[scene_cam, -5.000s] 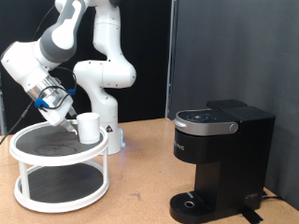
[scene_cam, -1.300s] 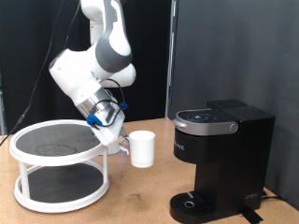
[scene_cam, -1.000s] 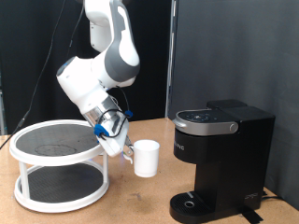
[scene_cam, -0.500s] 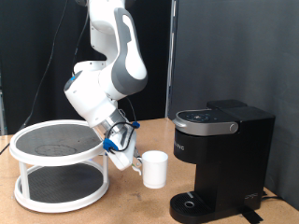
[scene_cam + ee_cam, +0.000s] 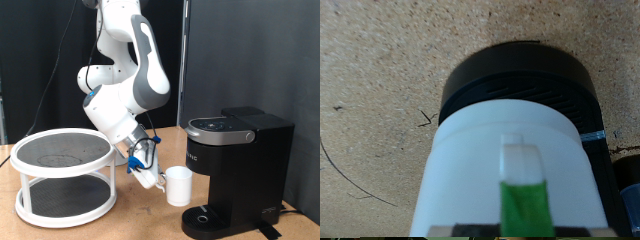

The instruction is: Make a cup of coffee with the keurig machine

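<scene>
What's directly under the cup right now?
In the wrist view the cup hangs over the keurig machine's round black drip base, which shows past its far edge. The cup's own body hides the rest of the base. The gripper holds it by the handle.

— What's around me here?

— Behind me hangs a black curtain [image 5: 230, 50], and a pale wall strip [image 5: 35, 60] shows at the exterior view's left.

— And below?

— A light brown particleboard table [image 5: 140, 215], speckled; my wrist view shows the same grainy surface [image 5: 380, 90] with thin dark scratches.

— Any furniture?

— A white two-tier round stand [image 5: 62, 180] with dark shelves sits at the exterior view's left, on the table.

— Light?

— Even, soft.
</scene>
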### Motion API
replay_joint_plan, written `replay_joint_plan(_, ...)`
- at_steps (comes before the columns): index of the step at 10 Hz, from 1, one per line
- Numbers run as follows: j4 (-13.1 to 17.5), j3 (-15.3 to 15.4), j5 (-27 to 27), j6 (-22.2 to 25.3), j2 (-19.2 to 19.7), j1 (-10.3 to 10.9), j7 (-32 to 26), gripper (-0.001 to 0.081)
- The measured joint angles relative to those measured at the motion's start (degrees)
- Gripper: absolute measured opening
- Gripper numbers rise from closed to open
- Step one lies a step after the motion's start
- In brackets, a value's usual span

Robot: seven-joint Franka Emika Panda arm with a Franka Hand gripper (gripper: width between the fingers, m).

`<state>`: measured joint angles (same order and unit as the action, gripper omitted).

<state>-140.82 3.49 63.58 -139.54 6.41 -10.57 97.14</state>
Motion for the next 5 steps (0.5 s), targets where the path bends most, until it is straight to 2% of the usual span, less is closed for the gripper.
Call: replay_joint_plan(5,0.06,4.12,5.52,-5.07,2.87,1.32,-1.84,0.0004)
